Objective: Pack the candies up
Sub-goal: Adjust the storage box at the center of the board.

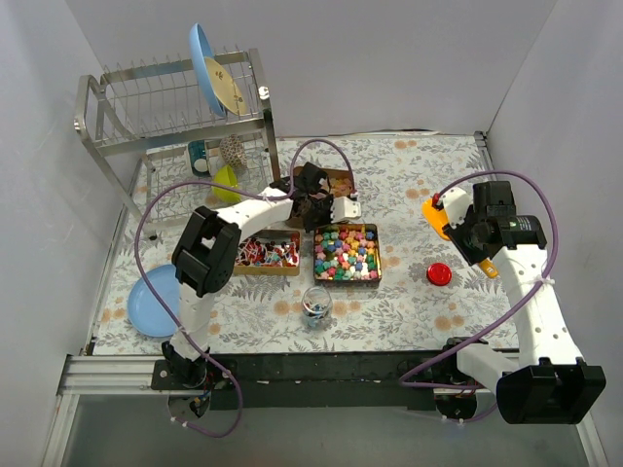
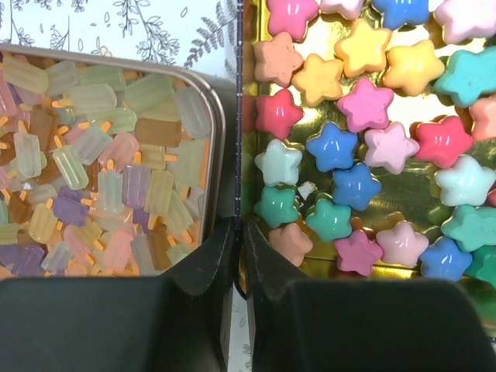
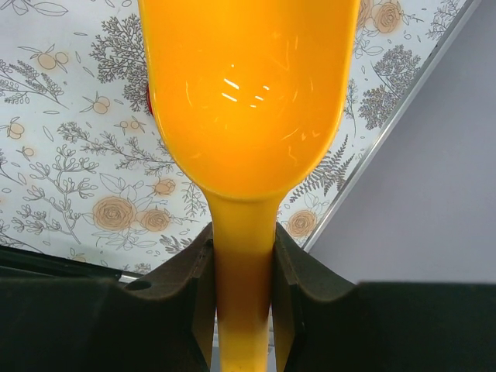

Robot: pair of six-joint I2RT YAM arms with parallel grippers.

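1. Nearest the arm bases, a glass jar (image 1: 314,306) stands on the worktop (image 1: 409,302) just in front of the star tin (image 1: 347,255). It holds a little coloured fill, too small to make out.
2. A blue plate (image 1: 154,301) lies well to the left of the star tin. A red lid (image 1: 439,273) sits to its right, apart from it.
3. The star tin is packed with glossy star candies (image 2: 332,147) in pink, blue, teal, orange and yellow.
4. A second tin (image 1: 243,268), just beside the star tin's left side, holds the wrapped candies (image 1: 265,250).
5. The left claw (image 2: 239,229) is at the star tin's far edge. It is narrow, pinching the tin's upright wall.
6. Just beyond that wall, a third tin (image 2: 219,132) holds pastel popsicle candies (image 2: 93,170).
7. The right claw (image 3: 243,232), well to the right of the star tin, clamps the handle of an orange scoop (image 3: 248,101).
8. Farthest back, left of the star tin, stands a dish rack (image 1: 175,107).
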